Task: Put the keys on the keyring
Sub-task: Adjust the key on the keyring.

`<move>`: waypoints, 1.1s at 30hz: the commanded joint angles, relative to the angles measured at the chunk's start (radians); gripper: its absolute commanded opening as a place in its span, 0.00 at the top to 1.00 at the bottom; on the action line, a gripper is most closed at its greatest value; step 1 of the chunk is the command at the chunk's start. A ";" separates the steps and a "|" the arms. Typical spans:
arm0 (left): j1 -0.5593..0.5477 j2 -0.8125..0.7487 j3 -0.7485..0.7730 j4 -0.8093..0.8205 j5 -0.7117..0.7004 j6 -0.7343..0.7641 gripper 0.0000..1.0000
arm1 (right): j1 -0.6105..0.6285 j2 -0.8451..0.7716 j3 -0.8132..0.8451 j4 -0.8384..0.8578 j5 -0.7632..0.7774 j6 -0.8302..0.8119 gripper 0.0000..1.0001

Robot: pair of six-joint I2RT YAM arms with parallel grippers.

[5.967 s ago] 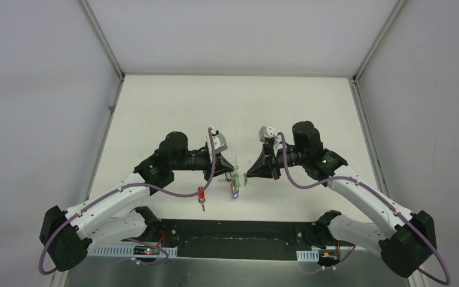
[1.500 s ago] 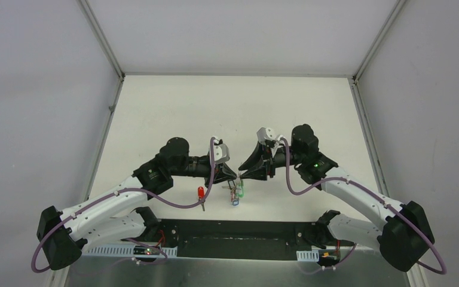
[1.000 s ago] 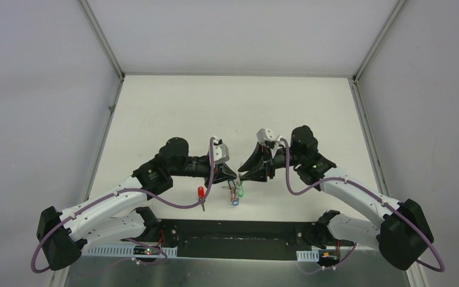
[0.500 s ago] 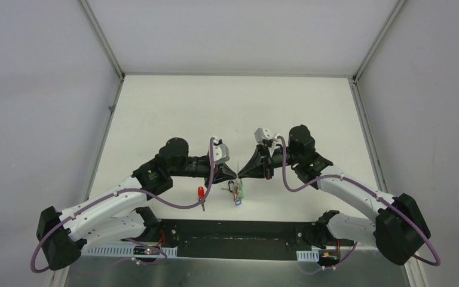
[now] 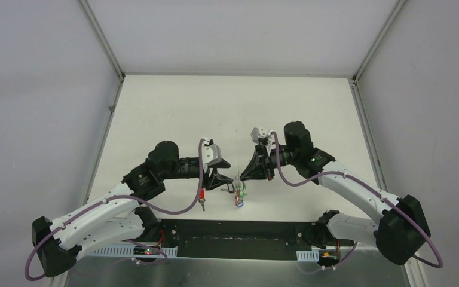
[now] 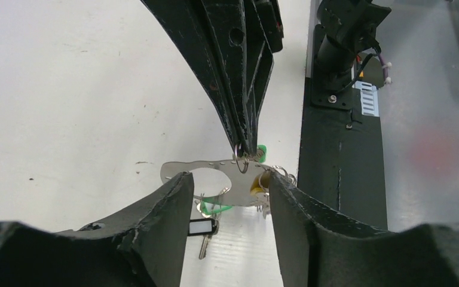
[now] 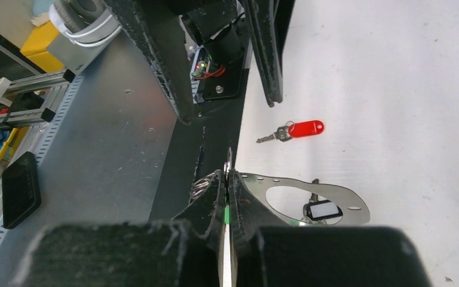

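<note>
The keyring (image 6: 212, 169) is a flat grey oval loop hanging above the table, also seen in the right wrist view (image 7: 340, 194) and from above (image 5: 238, 191). My right gripper (image 7: 226, 177) is shut on a small metal ring at the loop's top edge, with green showing between its pads. My left gripper (image 6: 227, 194) is open, its fingers (image 6: 167, 206) standing either side of the loop without touching it. A black-tagged key (image 6: 202, 228) and a yellow piece (image 6: 257, 182) dangle from the loop. A red key (image 7: 302, 128) lies alone on the table (image 5: 201, 196).
The black base plate (image 5: 233, 239) and a metal strip run along the near edge, just below the hanging loop. White walls with metal posts (image 5: 101, 42) enclose the table on three sides. The two grippers face each other tip to tip at the table's front centre.
My left gripper has opened and let go of the keyring, and its arm has drawn back to the left. The right gripper has shut and shifted left, now carrying the loop alone.
</note>
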 commanded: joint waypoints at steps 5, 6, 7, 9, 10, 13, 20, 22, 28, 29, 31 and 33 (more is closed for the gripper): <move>-0.008 -0.001 0.028 -0.043 -0.021 0.038 0.48 | 0.017 0.017 0.249 -0.626 0.147 -0.378 1.00; -0.008 0.012 0.031 -0.039 -0.019 0.031 0.48 | 0.022 0.026 0.273 -0.678 0.168 -0.403 1.00; -0.009 0.027 0.033 -0.032 -0.013 0.026 0.48 | 0.026 0.036 0.295 -0.732 0.191 -0.426 1.00; -0.014 0.054 0.033 -0.006 -0.007 0.013 0.48 | 0.035 0.060 0.335 -0.823 0.244 -0.462 1.00; -0.018 0.069 0.034 0.009 -0.007 0.010 0.48 | 0.039 0.070 0.353 -0.866 0.268 -0.475 1.00; -0.028 0.111 0.030 0.059 -0.001 0.007 0.48 | 0.050 0.101 0.409 -0.989 0.327 -0.515 1.00; -0.041 0.167 -0.022 0.236 0.037 -0.016 0.50 | 0.059 0.140 0.479 -1.115 0.366 -0.541 1.00; -0.049 0.181 -0.042 0.300 0.046 -0.030 0.51 | 0.059 0.129 0.467 -1.082 0.343 -0.536 1.00; -0.080 0.227 -0.046 0.331 0.054 -0.032 0.55 | 0.059 0.094 0.426 -0.980 0.296 -0.487 1.00; -0.084 0.231 -0.047 0.333 0.054 -0.030 0.55 | 0.059 0.089 0.417 -0.969 0.292 -0.480 1.00; -0.092 0.236 -0.053 0.340 0.051 -0.030 0.57 | 0.059 0.079 0.405 -0.948 0.284 -0.476 1.00; -0.098 0.239 -0.056 0.347 0.049 -0.030 0.59 | 0.059 0.068 0.393 -0.935 0.277 -0.476 1.00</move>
